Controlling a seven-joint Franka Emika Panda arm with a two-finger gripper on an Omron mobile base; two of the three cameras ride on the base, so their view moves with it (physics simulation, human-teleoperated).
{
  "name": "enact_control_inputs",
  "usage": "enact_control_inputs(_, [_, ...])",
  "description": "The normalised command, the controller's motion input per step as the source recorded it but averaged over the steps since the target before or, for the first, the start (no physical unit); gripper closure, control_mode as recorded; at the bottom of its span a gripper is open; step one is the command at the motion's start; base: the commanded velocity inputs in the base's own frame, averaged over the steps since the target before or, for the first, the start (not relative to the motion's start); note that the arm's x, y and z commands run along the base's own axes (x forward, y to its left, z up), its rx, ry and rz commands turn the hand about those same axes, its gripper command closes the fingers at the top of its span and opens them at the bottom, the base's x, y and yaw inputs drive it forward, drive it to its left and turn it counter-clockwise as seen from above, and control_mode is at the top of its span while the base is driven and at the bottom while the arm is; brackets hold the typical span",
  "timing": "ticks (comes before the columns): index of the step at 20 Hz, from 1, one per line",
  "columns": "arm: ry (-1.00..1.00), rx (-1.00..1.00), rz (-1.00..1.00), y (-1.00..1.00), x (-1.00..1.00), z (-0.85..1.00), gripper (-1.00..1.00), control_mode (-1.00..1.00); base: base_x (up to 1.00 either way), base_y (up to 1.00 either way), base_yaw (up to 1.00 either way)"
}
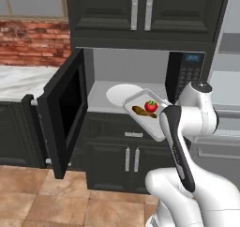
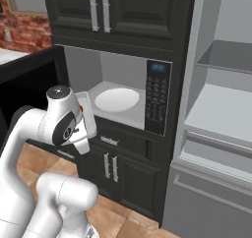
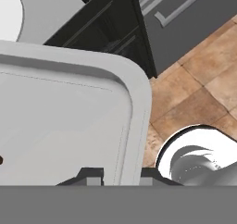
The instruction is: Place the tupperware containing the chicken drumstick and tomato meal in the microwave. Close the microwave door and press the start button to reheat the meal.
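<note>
The tupperware (image 1: 143, 112) is hanging in the air just in front of the open microwave (image 1: 140, 78), tilted, with its far corner reaching over the front edge of the light grey cavity floor near the round white plate (image 1: 123, 94). Inside it the tomato (image 1: 151, 106) is sitting just beside the chicken drumstick (image 1: 144, 112), the two touching or nearly so. In the hand view the fingers (image 3: 94, 176) are straddling the tray's rim (image 3: 134, 126), one tip inside the wall and one outside, clenched on the tupperware. In the right base view the tray is showing edge-on beside the wrist (image 2: 87, 115), in front of the cavity. The microwave door (image 1: 63, 109) is standing swung wide open to the left, its dark glass facing the cavity. The keypad panel (image 2: 157, 97) with its small blue display is sitting at the right of the cavity. Dark cabinet doors (image 1: 129, 161) with silver handles are standing below the microwave, above a brown tiled floor (image 1: 56, 202).
</note>
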Motion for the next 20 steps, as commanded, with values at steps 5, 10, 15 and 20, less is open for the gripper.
enact_control_inputs(5, [0.00,0.00,0.00,0.00,0.00,0.00,1.00,1.00,0.24,0.24,-0.02])
enact_control_inputs(10, [0.00,0.00,0.00,0.00,0.00,0.00,1.00,1.00,0.22,0.18,-0.09])
enact_control_inputs(15, [0.00,0.00,0.00,0.00,0.00,0.00,1.00,1.00,0.21,0.24,-0.15])
enact_control_inputs(20, [0.00,0.00,0.00,0.00,0.00,0.00,1.00,1.00,0.19,0.30,-0.20])
